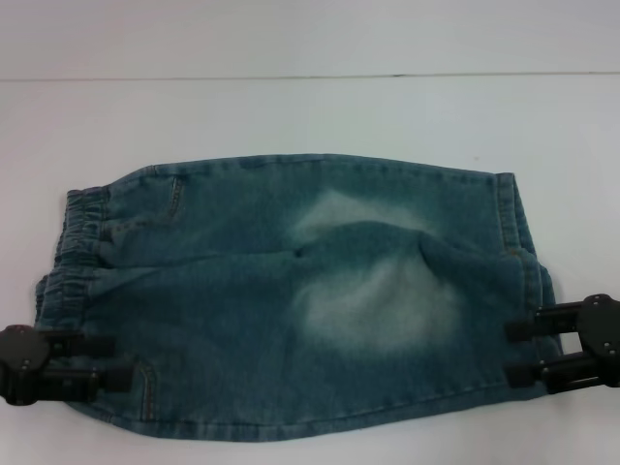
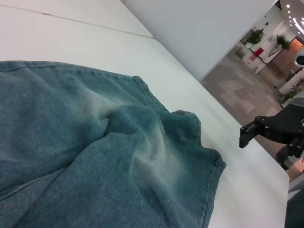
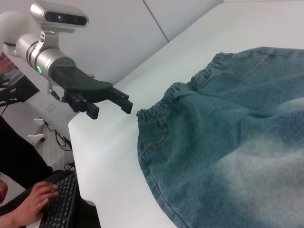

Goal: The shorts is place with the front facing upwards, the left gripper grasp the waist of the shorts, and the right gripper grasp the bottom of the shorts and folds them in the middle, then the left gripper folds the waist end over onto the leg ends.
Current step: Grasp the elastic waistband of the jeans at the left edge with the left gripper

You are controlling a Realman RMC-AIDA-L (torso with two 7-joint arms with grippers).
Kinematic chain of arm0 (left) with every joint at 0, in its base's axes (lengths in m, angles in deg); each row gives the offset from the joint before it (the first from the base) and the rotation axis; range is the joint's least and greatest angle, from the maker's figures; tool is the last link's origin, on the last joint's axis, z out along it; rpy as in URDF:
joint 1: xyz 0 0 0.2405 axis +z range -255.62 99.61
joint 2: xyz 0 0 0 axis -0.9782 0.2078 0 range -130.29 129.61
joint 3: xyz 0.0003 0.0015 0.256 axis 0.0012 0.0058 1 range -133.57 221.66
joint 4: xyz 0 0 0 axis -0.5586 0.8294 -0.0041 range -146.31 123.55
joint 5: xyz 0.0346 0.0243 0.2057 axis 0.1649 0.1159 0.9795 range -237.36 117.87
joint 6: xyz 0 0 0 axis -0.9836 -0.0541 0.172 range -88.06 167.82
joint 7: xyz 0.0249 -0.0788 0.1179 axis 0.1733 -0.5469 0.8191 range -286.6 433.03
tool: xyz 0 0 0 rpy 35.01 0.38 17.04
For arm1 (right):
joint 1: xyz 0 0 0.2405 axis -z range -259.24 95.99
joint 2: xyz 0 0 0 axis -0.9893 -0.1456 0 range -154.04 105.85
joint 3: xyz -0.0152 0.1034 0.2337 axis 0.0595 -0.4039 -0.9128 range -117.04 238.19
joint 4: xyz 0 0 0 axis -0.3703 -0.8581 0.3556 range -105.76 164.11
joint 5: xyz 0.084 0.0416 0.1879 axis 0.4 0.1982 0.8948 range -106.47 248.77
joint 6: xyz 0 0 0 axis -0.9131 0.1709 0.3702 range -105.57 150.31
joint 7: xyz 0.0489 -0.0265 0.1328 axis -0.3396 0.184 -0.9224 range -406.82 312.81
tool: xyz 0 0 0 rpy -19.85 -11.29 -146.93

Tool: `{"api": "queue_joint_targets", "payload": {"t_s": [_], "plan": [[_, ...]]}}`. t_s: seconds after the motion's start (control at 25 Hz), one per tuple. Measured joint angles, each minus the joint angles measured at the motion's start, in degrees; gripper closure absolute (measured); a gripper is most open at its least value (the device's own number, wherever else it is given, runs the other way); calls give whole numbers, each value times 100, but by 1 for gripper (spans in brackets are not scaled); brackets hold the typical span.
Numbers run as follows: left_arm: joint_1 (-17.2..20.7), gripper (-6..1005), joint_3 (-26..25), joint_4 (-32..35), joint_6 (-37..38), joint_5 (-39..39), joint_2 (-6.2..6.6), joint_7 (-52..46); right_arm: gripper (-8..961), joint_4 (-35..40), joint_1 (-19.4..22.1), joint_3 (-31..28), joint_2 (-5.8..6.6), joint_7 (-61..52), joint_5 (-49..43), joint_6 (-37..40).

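**Denim shorts flat on the tabletop, a pincer at each end**

The shorts (image 1: 291, 291) lie spread across the white tabletop (image 1: 310, 116), elastic waist toward the robot's left and leg hems toward its right. The fabric is already doubled lengthwise, with a raised crease and a pale faded patch near the middle of the shorts. The left pincer (image 1: 107, 360) sits at the waist end of the shorts, by the near corner, its two black fingers parted and holding nothing. The right pincer (image 1: 518, 354) sits at the hem end of the shorts, also by the near corner, fingers likewise spread and empty. Beyond the waist end of the shorts, past the tabletop edge, a person's hand (image 3: 28, 199) rests on a keyboard (image 3: 59, 204).
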Motion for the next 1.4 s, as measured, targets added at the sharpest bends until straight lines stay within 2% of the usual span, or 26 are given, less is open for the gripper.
{"api": "queue_joint_targets", "payload": {"t_s": [0.56,0.84,0.92,1.04,1.16,1.4], "plan": [[-60,156,-3,-3,-17,1,-5,-8,157,0,-43,36,-15,-15,1,15],[156,156,-243,15,-138,40,164,-8,158,0,-56,35,-9,-27,1,6],[299,157,-448,26,-278,171,236,-3,158,0,-59,36,-19,-26,2,4],[463,157,-856,44,-465,359,279,40,158,0,-42,42,-35,-17,2,3],[580,157,-1073,152,-731,432,261,54,158,-6,-51,45,-48,0,1,-23],[658,157,-1061,200,-1244,442,203,63,157,-9,-92,53,-58,8,1,-38]]}}
